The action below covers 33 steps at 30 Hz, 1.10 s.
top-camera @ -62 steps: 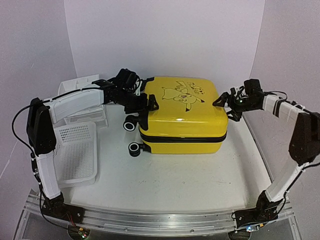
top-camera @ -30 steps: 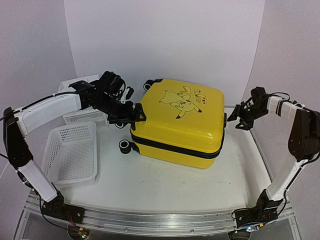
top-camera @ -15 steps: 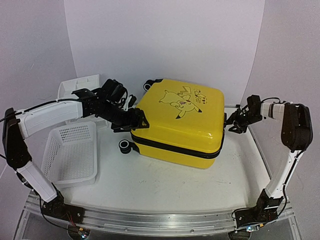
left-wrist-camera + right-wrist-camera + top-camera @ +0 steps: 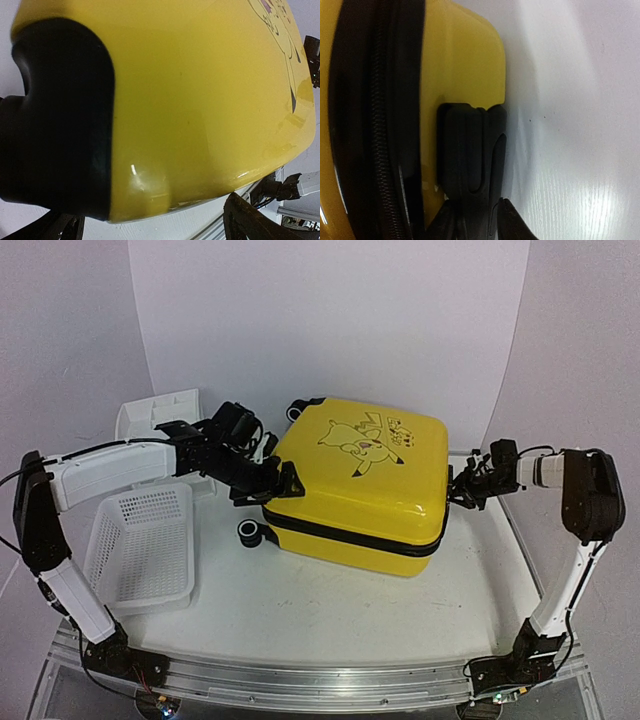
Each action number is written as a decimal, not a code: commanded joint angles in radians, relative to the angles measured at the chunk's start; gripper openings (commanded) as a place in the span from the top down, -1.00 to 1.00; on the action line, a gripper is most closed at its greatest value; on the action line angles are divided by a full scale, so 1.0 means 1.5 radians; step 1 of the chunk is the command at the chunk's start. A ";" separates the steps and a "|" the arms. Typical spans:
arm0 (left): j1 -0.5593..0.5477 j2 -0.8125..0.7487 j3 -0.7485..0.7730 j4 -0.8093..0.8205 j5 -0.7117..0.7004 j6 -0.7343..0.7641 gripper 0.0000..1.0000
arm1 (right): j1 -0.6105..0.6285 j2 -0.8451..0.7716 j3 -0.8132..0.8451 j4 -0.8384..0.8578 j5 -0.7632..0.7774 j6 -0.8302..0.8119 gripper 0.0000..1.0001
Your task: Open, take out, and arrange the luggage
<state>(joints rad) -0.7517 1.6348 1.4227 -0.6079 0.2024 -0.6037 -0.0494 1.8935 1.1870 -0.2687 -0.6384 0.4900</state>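
Opening is seemingly beginning: spread left claw [image 4: 272, 485] and right claw [image 4: 462, 490] (grip unclear) are flanking the closed Pikachu suitcase [image 4: 360, 490] mid-frame, probably needing its zipper band [image 4: 375, 125] undone next.

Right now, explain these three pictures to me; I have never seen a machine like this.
These are two robot arms bolted to a table, each ending in a two-finger gripper. The wide picture comes from a fixed camera above and behind them. On the table lie a yellow cartoon-print suitcase, closed, a white mesh basket and a white drawer unit. The other two pictures come from cameras on the wrists. The left gripper is open at the suitcase's wheel end, so its camera sees yellow shell and a black wheel housing. The right gripper sits at the opposite end, by a black fitting beside the zipper band; whether it grips it is unclear.
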 commanded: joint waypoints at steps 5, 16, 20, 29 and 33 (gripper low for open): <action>0.006 0.072 0.095 0.024 -0.044 0.028 -0.91 | 0.063 -0.106 -0.163 -0.053 0.046 0.003 0.80; 0.081 0.208 0.267 0.004 -0.006 0.108 -0.88 | 0.242 -0.332 -0.346 -0.086 0.111 0.089 0.83; 0.095 0.260 0.349 -0.034 -0.018 0.157 -0.94 | 0.256 -0.430 -0.353 -0.167 0.168 0.082 0.54; 0.098 0.152 0.290 -0.080 -0.047 0.188 -0.99 | 0.257 -0.571 -0.313 -0.298 0.176 -0.054 -0.18; 0.076 0.026 0.165 -0.032 0.025 0.166 -0.99 | 0.257 -0.646 -0.364 -0.168 0.115 -0.099 -0.45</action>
<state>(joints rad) -0.6022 1.8980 1.7847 -0.7498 0.1425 -0.3408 0.3325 1.0306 0.6754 -0.6735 -0.3618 0.4576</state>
